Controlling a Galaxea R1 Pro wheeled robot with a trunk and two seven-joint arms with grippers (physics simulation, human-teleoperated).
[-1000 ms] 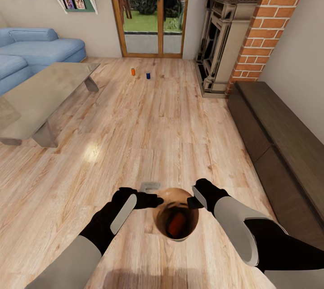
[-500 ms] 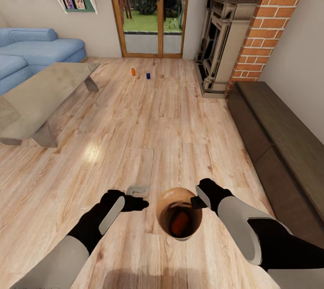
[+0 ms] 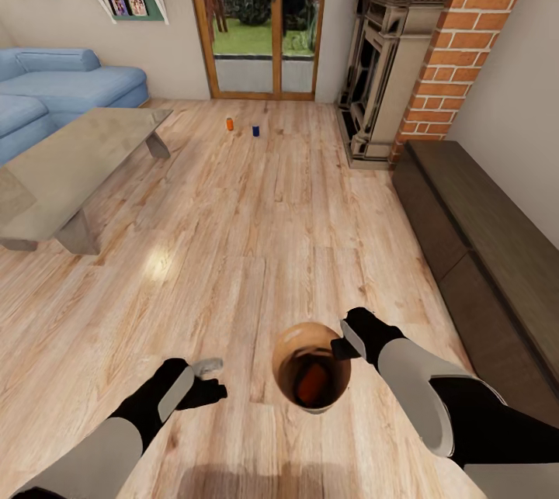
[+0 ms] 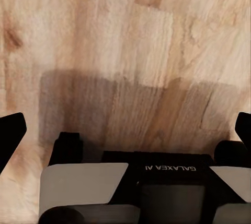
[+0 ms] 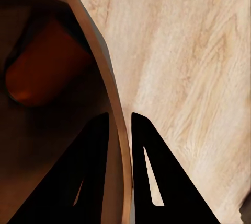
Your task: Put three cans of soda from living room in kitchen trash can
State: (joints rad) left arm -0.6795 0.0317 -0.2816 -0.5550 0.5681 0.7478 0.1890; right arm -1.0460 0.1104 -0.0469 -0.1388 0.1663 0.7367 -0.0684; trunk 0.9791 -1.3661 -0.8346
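Note:
In the head view the small round trash can (image 3: 301, 342) hangs above the wood floor, close in front of me. My right gripper (image 3: 339, 348) is shut on its right rim. An orange soda can (image 3: 313, 381) lies inside it on the brown bottom. The right wrist view has the two dark fingers (image 5: 151, 166) pinching the bin wall (image 5: 112, 93), with the orange can (image 5: 44, 72) inside. My left gripper (image 3: 208, 373) hovers open to the bin's left, holding nothing; its fingertips (image 4: 10, 138) stand wide apart. Far off by the glass doors stand another orange can (image 3: 230, 123) and a blue can (image 3: 255, 129).
A low grey coffee table (image 3: 70, 157) and a blue sofa (image 3: 62, 84) take up the left. The brick fireplace (image 3: 388, 57) and a dark low cabinet (image 3: 481, 243) line the right wall. Wood-framed glass doors (image 3: 260, 18) are straight ahead.
My left arm has drawn back and to the left, away from the bin's rim. The bin and the right gripper have shifted only slightly.

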